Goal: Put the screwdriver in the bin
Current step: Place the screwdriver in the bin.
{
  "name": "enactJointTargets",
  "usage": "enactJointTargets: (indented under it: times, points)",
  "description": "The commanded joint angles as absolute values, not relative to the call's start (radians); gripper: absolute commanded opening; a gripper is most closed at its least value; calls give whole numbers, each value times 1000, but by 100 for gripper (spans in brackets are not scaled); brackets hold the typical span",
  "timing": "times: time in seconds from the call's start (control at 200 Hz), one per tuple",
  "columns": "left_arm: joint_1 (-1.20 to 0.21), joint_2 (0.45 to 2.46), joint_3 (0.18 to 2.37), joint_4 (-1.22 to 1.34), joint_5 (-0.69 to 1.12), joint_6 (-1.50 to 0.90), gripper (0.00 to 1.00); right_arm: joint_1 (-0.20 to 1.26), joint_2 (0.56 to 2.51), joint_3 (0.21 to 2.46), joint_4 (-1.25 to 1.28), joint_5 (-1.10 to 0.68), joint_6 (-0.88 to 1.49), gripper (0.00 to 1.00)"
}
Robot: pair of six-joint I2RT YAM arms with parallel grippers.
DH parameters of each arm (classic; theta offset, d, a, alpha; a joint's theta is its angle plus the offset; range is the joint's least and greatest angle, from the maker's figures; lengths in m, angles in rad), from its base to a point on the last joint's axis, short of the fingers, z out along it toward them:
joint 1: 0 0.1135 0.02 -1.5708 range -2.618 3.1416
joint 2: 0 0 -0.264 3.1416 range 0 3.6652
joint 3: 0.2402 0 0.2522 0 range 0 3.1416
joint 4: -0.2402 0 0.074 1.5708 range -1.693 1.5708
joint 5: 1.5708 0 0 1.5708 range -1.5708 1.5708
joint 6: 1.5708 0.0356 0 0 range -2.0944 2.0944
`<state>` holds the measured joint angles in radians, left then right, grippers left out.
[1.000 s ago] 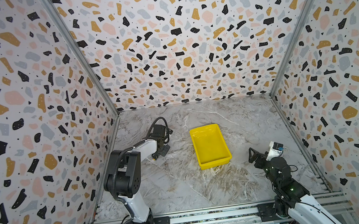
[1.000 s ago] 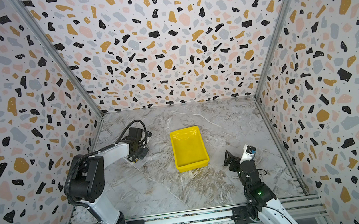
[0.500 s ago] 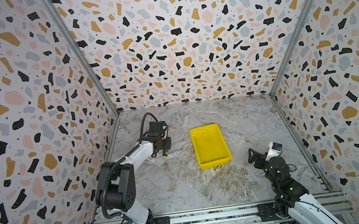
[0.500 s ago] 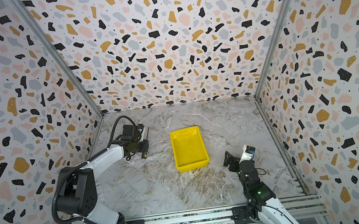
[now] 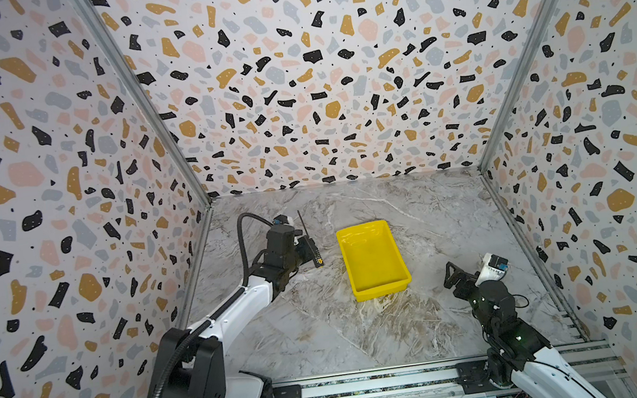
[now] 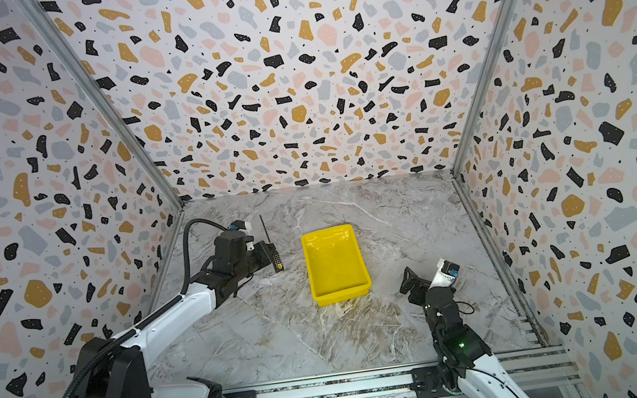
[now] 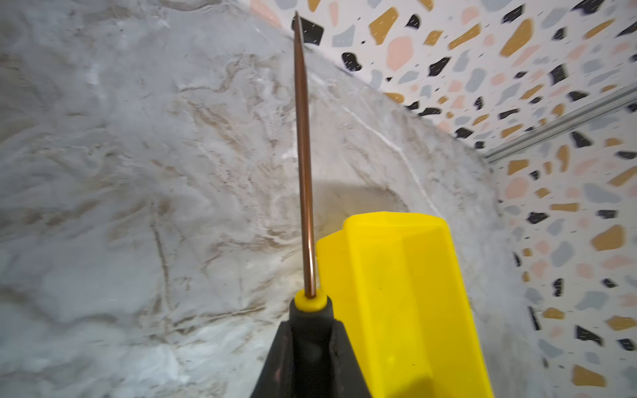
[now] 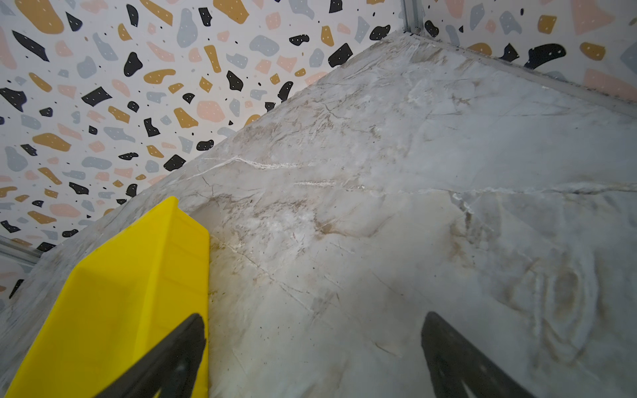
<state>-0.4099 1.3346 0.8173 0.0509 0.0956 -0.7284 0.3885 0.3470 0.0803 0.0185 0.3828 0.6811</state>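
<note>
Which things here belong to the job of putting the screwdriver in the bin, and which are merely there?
Belongs to the job:
- screwdriver, clamped in the left gripper
- bin, yellow, nothing in it

Merely there:
- right gripper, open, holding nothing
- table, marbled
- walls, speckled
</note>
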Motion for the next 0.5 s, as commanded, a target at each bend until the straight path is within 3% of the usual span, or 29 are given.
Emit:
enactJointTargets:
  times: [0.0, 0.265, 0.496]
  points:
    - [-488, 1264, 805, 225, 38, -877, 0, 396, 348, 85, 8, 415, 696, 99]
    - [-688, 1375, 787, 426, -4, -1013, 0, 399, 410, 96, 27, 423, 699, 99]
    - [-740, 1569, 859, 433, 64, -1000, 0, 402, 410, 100, 18, 429, 703, 99]
